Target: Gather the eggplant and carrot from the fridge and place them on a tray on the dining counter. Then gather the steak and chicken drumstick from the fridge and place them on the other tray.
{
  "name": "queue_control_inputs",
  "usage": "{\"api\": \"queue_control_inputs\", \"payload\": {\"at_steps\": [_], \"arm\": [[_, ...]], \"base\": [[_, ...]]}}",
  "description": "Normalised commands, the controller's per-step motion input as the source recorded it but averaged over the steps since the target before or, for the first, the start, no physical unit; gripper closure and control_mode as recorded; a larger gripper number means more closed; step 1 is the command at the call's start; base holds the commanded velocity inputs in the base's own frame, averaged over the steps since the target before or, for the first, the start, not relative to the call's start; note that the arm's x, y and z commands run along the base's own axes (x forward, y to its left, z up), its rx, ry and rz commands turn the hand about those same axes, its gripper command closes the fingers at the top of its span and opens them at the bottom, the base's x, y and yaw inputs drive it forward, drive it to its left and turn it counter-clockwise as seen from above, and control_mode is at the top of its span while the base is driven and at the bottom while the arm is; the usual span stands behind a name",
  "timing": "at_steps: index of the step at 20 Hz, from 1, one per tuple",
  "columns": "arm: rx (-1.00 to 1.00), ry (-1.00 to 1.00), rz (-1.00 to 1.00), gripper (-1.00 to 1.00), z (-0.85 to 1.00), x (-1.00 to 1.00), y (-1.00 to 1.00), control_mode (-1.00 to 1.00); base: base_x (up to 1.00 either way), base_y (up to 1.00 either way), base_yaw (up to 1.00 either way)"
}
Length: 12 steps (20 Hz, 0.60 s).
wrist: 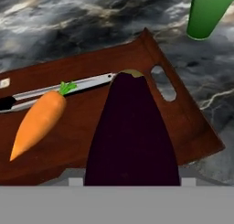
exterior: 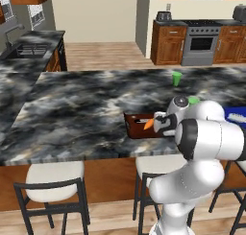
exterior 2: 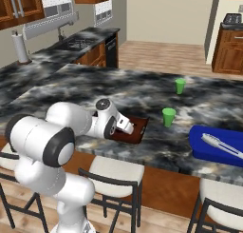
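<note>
Arm bent forward, claw (exterior: 161, 125) gripping eggplant (wrist: 131, 136)

Even, bright rendered light; sharp, no glare.

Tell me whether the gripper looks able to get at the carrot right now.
Probably not yet: the gripper seems to hold the eggplant in its jaws. The carrot lies uncovered on the tray beside it.

Dark purple eggplant (wrist: 131, 136), orange carrot (wrist: 39, 122), reddish-brown tray (wrist: 183, 118), green cups (exterior 2: 169, 117).
</note>
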Motion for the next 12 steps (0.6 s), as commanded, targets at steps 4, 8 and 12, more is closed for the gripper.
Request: {"api": "queue_control_inputs", "payload": {"at_steps": [4, 8, 12], "arm": [[0.00, 0.02, 0.01, 1.00, -0.27, 0.43, -0.02, -1.00], [0.00, 0.02, 0.00, 1.00, -0.29, 0.38, -0.01, -1.00], [0.00, 0.03, 0.00, 1.00, -0.31, 0.36, 0.00, -1.00]], "base": [[0.00, 0.00, 0.00], [0.00, 0.00, 0.00], [0.00, 0.00, 0.00]]}}
